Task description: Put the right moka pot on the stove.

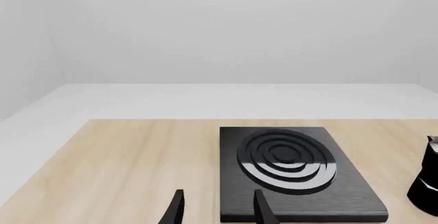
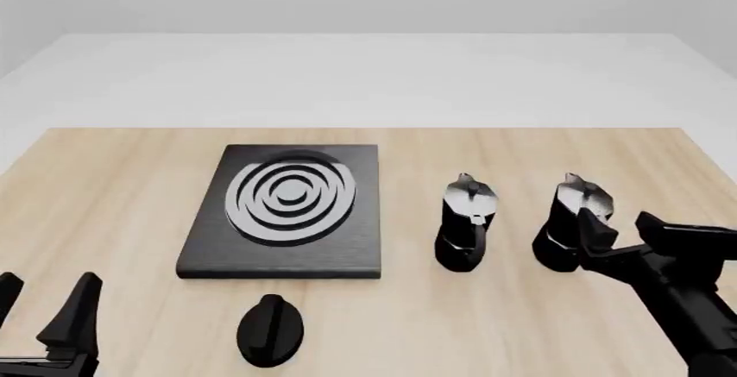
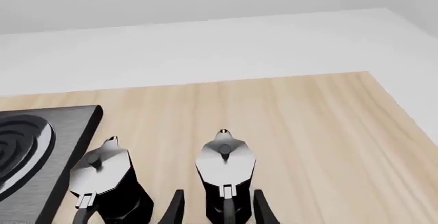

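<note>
I have the right end effector point(image 2: 616, 241) up against the right moka pot point(image 2: 572, 222), fingers spread with the pot's handle sitting between them in the right wrist view, but nothing clenched yet as far as I can tell. The pot stands upright on the table point(image 2: 484, 342), at the right side, just right of its twin moka pot point(image 2: 465, 224), and both are well to the right of the stove point(image 2: 288, 210). The burner rings are bare, so I judge the task barely started: the grasp, the lift, the carry leftward past the twin and the set-down all remain. My left end effector point(image 2: 41, 308) hangs released at the near left, close to the black round knob point(image 2: 269, 331), with nothing in it.
</note>
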Controlling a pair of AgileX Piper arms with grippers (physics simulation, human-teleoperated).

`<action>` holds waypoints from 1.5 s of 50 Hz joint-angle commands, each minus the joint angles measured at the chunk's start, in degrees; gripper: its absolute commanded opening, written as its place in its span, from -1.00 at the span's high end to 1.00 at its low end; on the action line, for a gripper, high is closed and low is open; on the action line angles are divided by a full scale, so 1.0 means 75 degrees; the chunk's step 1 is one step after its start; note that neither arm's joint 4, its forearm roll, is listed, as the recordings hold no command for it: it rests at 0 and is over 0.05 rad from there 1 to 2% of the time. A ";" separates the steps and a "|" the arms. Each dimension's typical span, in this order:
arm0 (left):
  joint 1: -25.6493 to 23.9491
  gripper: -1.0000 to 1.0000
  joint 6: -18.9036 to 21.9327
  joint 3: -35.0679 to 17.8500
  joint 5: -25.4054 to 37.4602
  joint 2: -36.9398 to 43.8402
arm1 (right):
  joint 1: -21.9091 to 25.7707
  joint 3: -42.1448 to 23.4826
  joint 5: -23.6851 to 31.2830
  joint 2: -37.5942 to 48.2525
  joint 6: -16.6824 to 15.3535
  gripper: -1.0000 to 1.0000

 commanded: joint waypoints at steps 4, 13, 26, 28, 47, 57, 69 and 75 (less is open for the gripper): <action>0.0000 -1.00 0.0000 0.0000 0.0000 0.0000 | -0.0172 0.0124 -0.0392 0.0582 -0.0010 -1.00; 0.0000 -1.00 0.0000 0.0000 0.0000 0.0000 | -0.0214 0.0098 -0.0480 0.0861 -0.0044 -1.00; 0.0000 -1.00 0.0000 0.0000 0.0000 0.0000 | -0.0206 0.0040 -0.0795 0.1446 -0.0009 -1.00; 0.0000 -1.00 0.0000 0.0000 0.0000 0.0000 | -0.0206 0.0012 -0.0798 0.1510 0.0001 -1.00; 0.0000 -1.00 0.0000 0.0000 0.0000 0.0000 | -0.0188 -0.0003 -0.1322 0.2314 0.0140 -1.00; 0.0000 -1.00 0.0000 0.0000 0.0000 0.0000 | -0.0102 -0.0095 -0.1427 0.2636 0.0209 -1.00; 0.0000 -1.00 0.0000 0.0000 0.0000 0.0000 | -0.0097 -0.0164 -0.1724 0.3180 0.0228 -1.00; 0.0000 -1.00 0.0000 0.0000 0.0000 0.0000 | -0.0099 -0.0217 -0.1871 0.3446 0.0247 -1.00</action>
